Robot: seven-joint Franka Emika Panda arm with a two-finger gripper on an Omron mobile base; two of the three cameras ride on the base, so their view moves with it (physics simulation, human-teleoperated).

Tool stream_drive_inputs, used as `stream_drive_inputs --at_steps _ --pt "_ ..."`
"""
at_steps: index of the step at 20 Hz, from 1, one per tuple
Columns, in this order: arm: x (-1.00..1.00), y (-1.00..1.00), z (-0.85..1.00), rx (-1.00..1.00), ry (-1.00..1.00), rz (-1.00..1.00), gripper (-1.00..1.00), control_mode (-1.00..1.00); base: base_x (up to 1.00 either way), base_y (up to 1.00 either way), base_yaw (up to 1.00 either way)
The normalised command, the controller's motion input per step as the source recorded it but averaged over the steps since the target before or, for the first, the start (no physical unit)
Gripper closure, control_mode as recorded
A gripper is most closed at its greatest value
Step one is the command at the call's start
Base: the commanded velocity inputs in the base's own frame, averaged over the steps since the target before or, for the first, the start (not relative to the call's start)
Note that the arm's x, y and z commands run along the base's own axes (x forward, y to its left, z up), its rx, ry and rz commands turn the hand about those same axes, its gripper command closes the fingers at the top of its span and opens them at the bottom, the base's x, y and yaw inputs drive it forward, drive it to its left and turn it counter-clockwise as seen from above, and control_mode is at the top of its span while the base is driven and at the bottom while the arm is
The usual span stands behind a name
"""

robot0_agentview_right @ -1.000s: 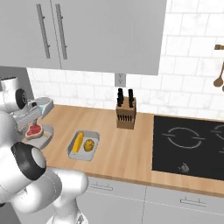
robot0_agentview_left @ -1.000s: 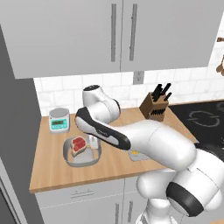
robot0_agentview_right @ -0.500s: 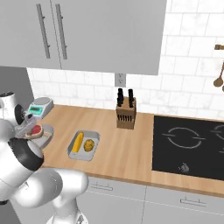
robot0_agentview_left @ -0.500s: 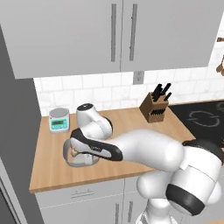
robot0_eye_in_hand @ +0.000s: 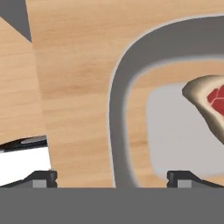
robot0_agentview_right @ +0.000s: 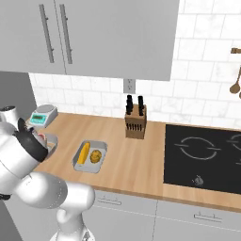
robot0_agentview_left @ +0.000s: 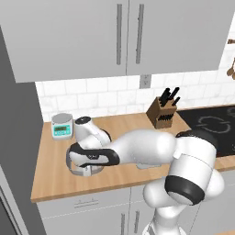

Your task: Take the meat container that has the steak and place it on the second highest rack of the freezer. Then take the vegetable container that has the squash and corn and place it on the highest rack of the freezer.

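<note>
Left base view is showing the scale [robot0_agentview_left: 62, 126] sitting at the counter's [robot0_agentview_left: 50, 183] far left, and the arm bending low over the meat container [robot0_agentview_left: 85, 170] beside it. Hand view is showing the gripper [robot0_eye_in_hand: 113, 177] spread wide, one fingertip [robot0_eye_in_hand: 41, 177] outside the container's rim [robot0_eye_in_hand: 117, 113] and the other inside, likely so they can pinch the wall. The steak [robot0_eye_in_hand: 210, 105] is lying further right inside. Right base view is showing the vegetable container [robot0_agentview_right: 90, 156] waiting untouched, then the knife block [robot0_agentview_right: 135, 123].
</note>
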Motion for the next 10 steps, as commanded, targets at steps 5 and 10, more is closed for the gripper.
stream_drive_inputs --at_steps 5,10 --pt "0.23 0.00 -0.16 0.00 -0.01 0.00 -1.00 -1.00 0.00 0.00 0.00" --pt "0.10 0.00 -0.29 0.00 0.00 0.01 -1.00 -1.00 0.00 0.00 0.00"
